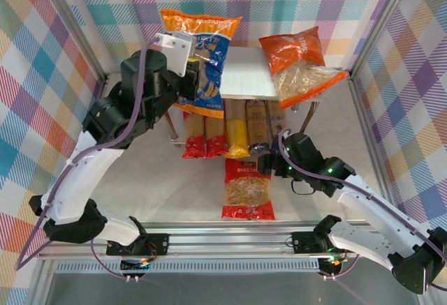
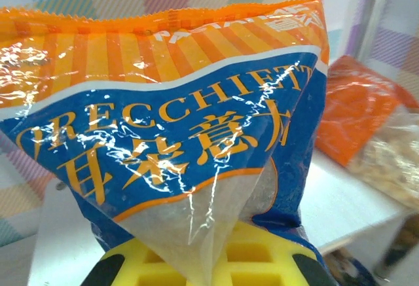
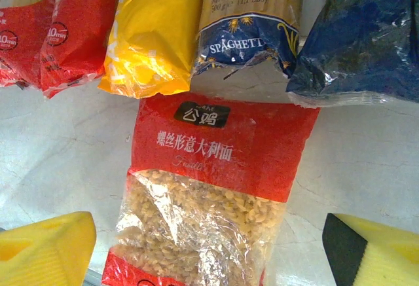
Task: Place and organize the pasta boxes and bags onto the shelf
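**Pasta sorting, mid-task.** The blue bag (image 1: 204, 47) is held upright by the left gripper (image 1: 198, 76) at the 9 o'clock end of the shelf (image 1: 248, 75), with its orange-striped top edge turned toward 12 o'clock. In the left wrist view the bag's lower part is clamped between the yellow fingers (image 2: 131, 268). Their bases are cut off by the bottom edge, and the bag's bottom seam is hidden behind them.

The orange bag (image 1: 300, 61) is laid across the shelf's 3 o'clock end, and its clear window overhangs the board's corner.

5 long packs are lined side by side below the top board, and their far ends are hidden under it. 2 red packs (image 1: 204, 143) are set at 9 o'clock, 1 yellow pack (image 1: 236, 137) in the middle and 2 blue-ended packs (image 1: 265, 127) at 3 o'clock. It cannot be told whether they rest on a lower tier or on the table (image 1: 167, 186).

The red bag (image 1: 246, 190) is laid flat on the table at 6 o'clock from the packs. Its top edge is close against the ends of the yellow pack and 1 blue-ended pack, but actual contact cannot be made out.

The right gripper (image 3: 209, 240) is poised above the red bag. Its fingers are spread wide, 1 on each side of the bag and clear of it. In the top view its fingertips are masked by the wrist.
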